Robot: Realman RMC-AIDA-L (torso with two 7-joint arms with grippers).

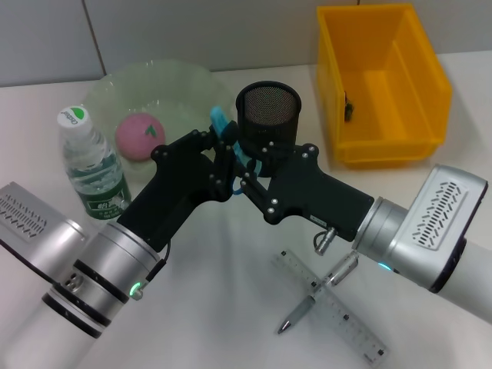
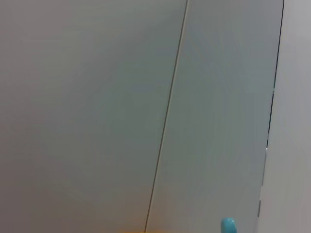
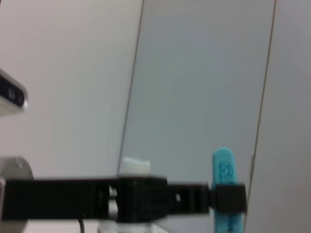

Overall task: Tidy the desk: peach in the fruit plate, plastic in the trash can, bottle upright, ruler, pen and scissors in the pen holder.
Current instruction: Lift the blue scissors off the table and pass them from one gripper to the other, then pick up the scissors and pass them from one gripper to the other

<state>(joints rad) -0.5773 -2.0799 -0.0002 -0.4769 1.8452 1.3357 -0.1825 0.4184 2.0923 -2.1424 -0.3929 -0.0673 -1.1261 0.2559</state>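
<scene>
The blue scissors (image 1: 221,123) hang in the air just in front of the black mesh pen holder (image 1: 267,108), with my left gripper (image 1: 221,157) shut on them. The right wrist view shows that black finger clamped across the blue scissors (image 3: 223,170). My right gripper (image 1: 247,178) meets them from the other side. The pink peach (image 1: 140,136) lies in the pale green fruit plate (image 1: 184,81). The bottle (image 1: 88,165) stands upright at the left. The clear ruler (image 1: 342,323) and the pen (image 1: 315,300) lie crossed on the desk under my right arm. The yellow trash can (image 1: 400,61) holds a small dark piece (image 1: 348,108).
Both forearms cross the desk's front half. The wall runs close behind the plate and the trash can. In the left wrist view, only the wall and a blue scissors tip (image 2: 228,225) show.
</scene>
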